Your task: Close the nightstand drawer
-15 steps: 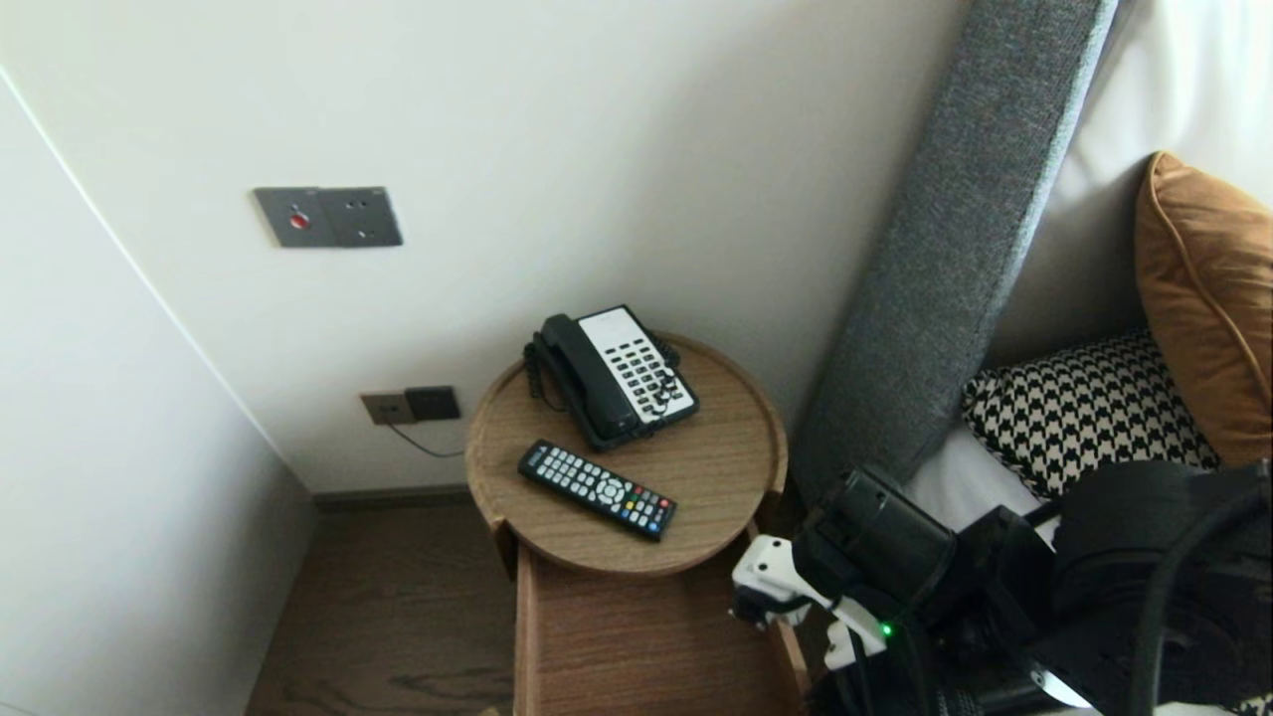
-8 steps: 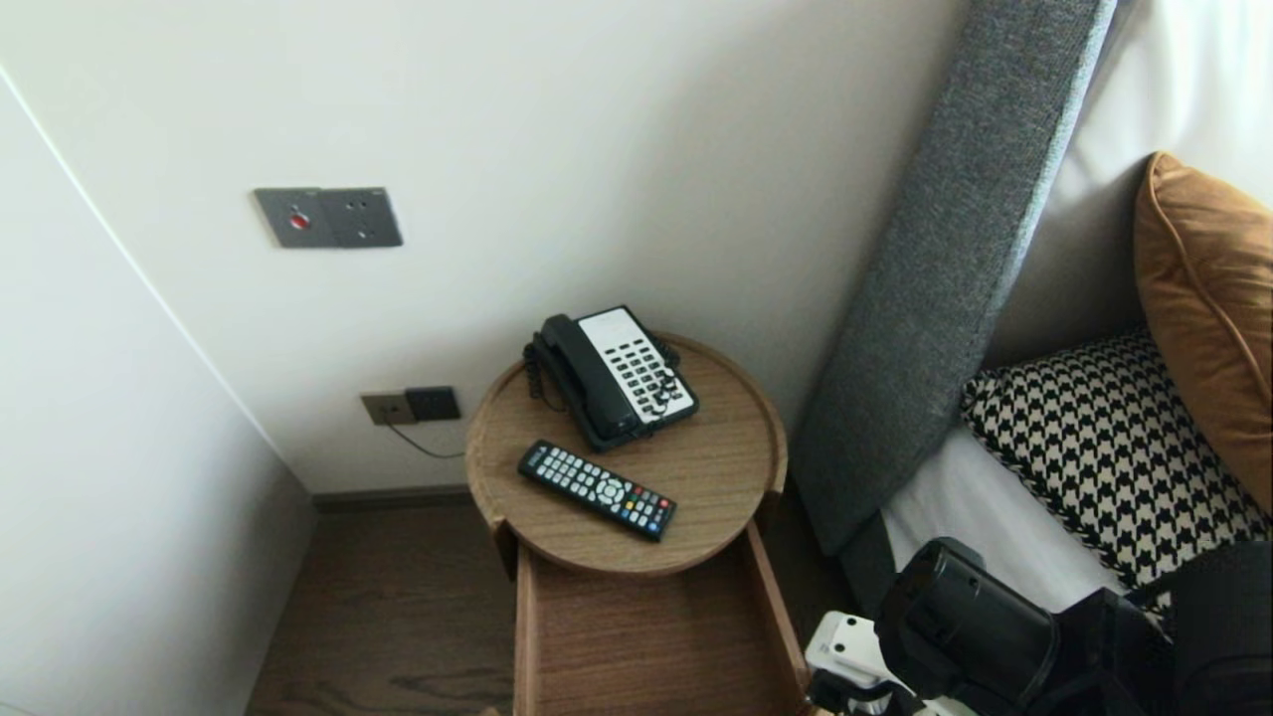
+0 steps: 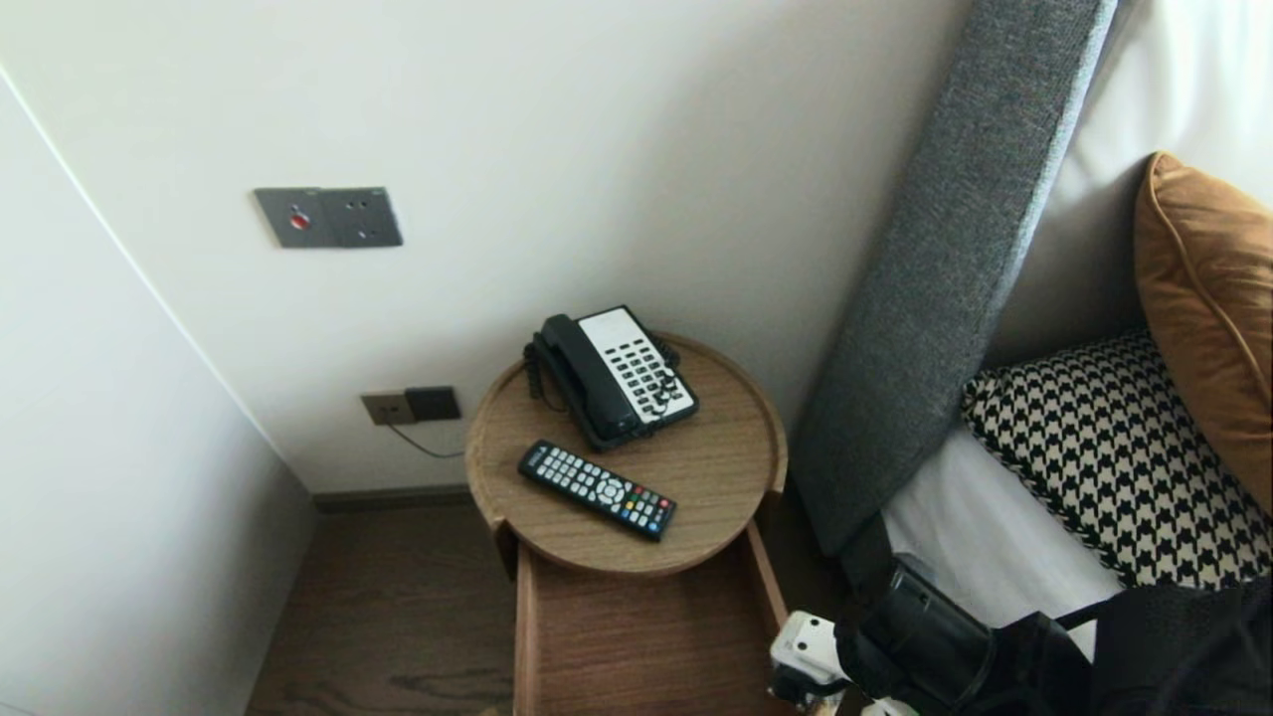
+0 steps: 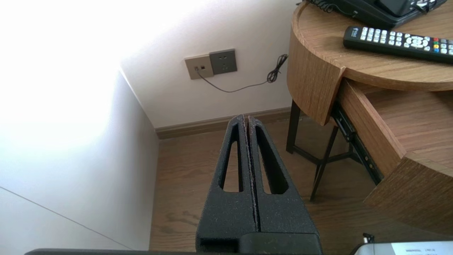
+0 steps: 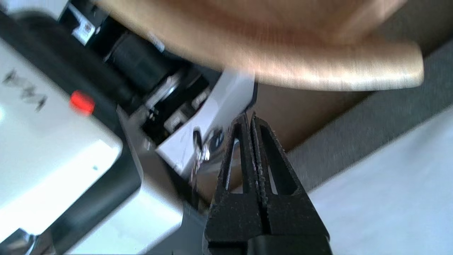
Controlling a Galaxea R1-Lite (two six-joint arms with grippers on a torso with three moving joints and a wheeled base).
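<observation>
A black remote (image 3: 597,489) and a black-and-white desk phone (image 3: 612,375) lie on a round wooden side table (image 3: 721,467). Under the tabletop a wooden drawer (image 3: 646,636) stands pulled out. My right arm (image 3: 915,646) hangs low beside the drawer's right wall, between table and bed. The right gripper (image 5: 249,118) is shut on nothing and points down past my own body, under the drawer's front. My left gripper (image 4: 246,118) is parked over the wooden floor left of the table, shut and empty, with the remote (image 4: 396,42) up to its side.
A grey padded headboard (image 3: 955,249) leans right of the table. A houndstooth pillow (image 3: 1104,438) and an orange pillow (image 3: 1203,288) lie on the white bed. Wall sockets (image 3: 410,406) with a cable sit low behind the table, and a switch plate (image 3: 328,216) is higher up.
My right arm has dropped from beside the tabletop's right edge to the bottom right of the head view. The phone, remote and drawer have not moved.
</observation>
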